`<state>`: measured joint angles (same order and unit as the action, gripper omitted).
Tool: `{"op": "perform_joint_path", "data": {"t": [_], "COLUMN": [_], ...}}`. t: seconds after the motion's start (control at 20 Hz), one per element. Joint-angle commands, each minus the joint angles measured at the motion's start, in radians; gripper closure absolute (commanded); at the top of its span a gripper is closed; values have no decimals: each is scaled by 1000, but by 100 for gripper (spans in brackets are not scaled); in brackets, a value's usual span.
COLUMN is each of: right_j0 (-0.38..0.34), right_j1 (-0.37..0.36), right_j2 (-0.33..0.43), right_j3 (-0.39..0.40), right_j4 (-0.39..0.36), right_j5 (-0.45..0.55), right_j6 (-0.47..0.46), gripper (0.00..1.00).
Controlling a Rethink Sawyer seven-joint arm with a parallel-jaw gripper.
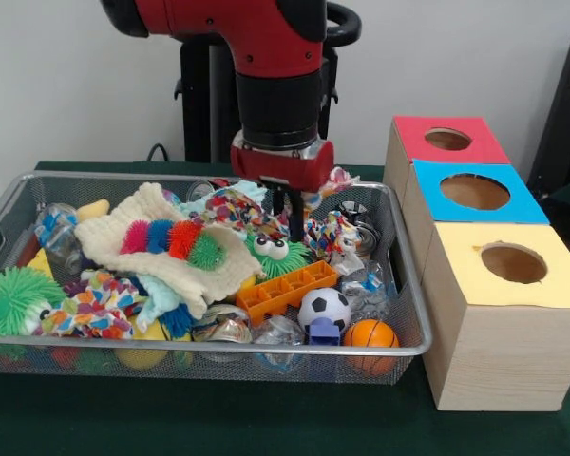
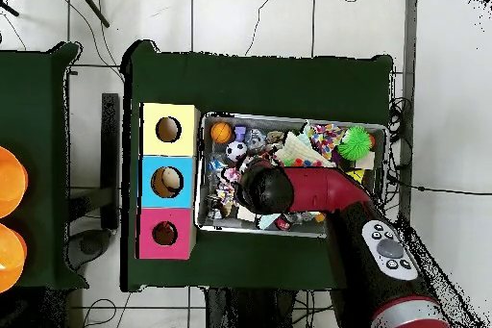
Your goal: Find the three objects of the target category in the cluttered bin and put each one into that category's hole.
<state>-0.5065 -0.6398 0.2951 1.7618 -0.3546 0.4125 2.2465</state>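
Inside the wire mesh bin [image 1: 410, 285], near its back wall, the gripper [image 1: 291, 220] hangs down among the clutter. Only dark finger shapes show below the red wrist; whether they are apart or together cannot be told, since the tips sink behind a multicoloured fabric toy [image 1: 230, 204] and the overhead view hides them entirely under the arm's black wrist joint [image 2: 263, 188]. Nothing is seen clamped.

Target category is not marked anywhere, so which items belong to it cannot be told. Candidates lying near the gripper: a green googly-eyed toy [image 1: 277, 252] just below and touching distance in the front view; an orange block tray [image 1: 285, 288] in front of that; a small soccer ball [image 1: 324, 307] and an orange basketball [image 1: 370, 333] by the bin's front wall, well apart from the gripper. A spiky caterpillar [image 1: 174, 241] rests on a cream knitted cloth [image 1: 138, 249], to the picture's left. A green spiky ball [image 1: 12, 299] sits at the far left corner. Clear plastic pieces are hard to make out.

Beside the bin stand three wooden boxes: red-topped [image 1: 446, 140], blue-topped [image 1: 475, 192], yellow-topped [image 1: 513, 263], each with a round hole. Overhead, something pale lies inside the blue one [image 2: 169, 181].
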Motion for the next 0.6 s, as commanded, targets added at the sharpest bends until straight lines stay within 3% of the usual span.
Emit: {"op": "perform_joint_path", "data": {"t": [0.05,0.4,0.6], "right_j0": [6,-8,-54], "right_j1": [51,60,47], "right_j2": [-8,0,17], "right_j3": [-68,-73,-70], "right_j4": [26,34,14], "right_j5": [-51,-41,-9], "right_j6": [80,72,7], "gripper": [0,0,0]}}
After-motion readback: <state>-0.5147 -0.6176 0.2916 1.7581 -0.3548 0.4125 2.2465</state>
